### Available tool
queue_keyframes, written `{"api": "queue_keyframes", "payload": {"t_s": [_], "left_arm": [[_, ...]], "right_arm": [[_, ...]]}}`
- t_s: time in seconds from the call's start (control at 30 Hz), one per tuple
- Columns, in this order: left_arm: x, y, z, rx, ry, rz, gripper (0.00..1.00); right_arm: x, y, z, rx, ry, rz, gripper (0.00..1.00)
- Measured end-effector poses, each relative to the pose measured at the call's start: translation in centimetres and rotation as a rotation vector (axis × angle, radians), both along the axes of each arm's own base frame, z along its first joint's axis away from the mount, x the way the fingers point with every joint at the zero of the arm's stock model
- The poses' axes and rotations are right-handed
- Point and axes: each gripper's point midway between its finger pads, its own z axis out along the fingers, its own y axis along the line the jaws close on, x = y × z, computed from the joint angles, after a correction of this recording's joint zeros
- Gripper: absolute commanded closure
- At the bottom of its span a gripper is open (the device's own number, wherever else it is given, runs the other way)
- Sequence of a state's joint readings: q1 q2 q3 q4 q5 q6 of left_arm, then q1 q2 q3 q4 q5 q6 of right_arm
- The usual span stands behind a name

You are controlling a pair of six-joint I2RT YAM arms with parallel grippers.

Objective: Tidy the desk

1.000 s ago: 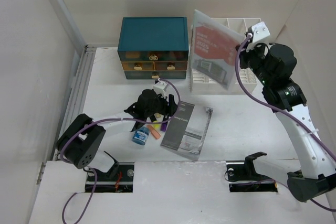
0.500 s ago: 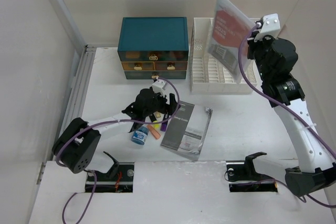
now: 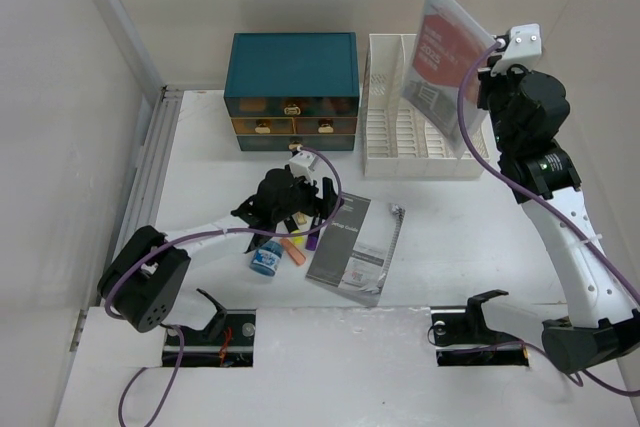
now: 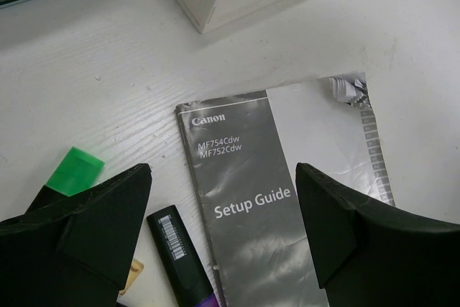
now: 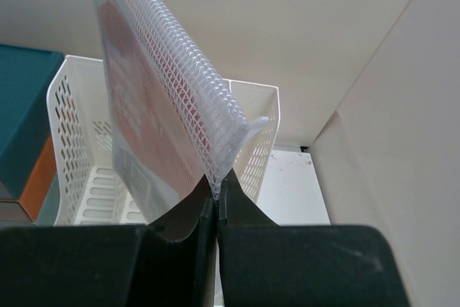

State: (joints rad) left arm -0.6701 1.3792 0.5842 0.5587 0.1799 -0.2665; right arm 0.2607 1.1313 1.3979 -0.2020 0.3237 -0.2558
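Observation:
My right gripper is shut on the corner of a clear mesh pouch with a red sheet inside. The pouch hangs tilted above the right side of the white file rack. My left gripper hovers open low over the table, its jaws spread wide with nothing between them. Under it lie a grey Canon Setup Guide booklet, a black and purple marker and a green-capped marker.
A teal drawer chest stands at the back, left of the rack. A small blue-capped bottle and an orange marker lie left of the booklet. Walls close in on both sides.
The right gripper has carried the pouch up and to the right, from in front of the rack to above its right side. The left gripper has barely shifted.

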Motion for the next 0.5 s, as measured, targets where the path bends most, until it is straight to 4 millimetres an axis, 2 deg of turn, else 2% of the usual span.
{"api": "queue_keyframes", "payload": {"t_s": [0.37, 0.5], "left_arm": [[-0.07, 0.02, 0.72, -0.011, -0.013, -0.002, 0.21], [-0.12, -0.02, 0.72, -0.012, -0.012, -0.005, 0.21]], "right_arm": [[0.04, -0.42, 0.24, -0.008, -0.009, -0.024, 1.00], [0.94, -0.19, 0.31, -0.003, -0.024, -0.024, 1.00]]}}
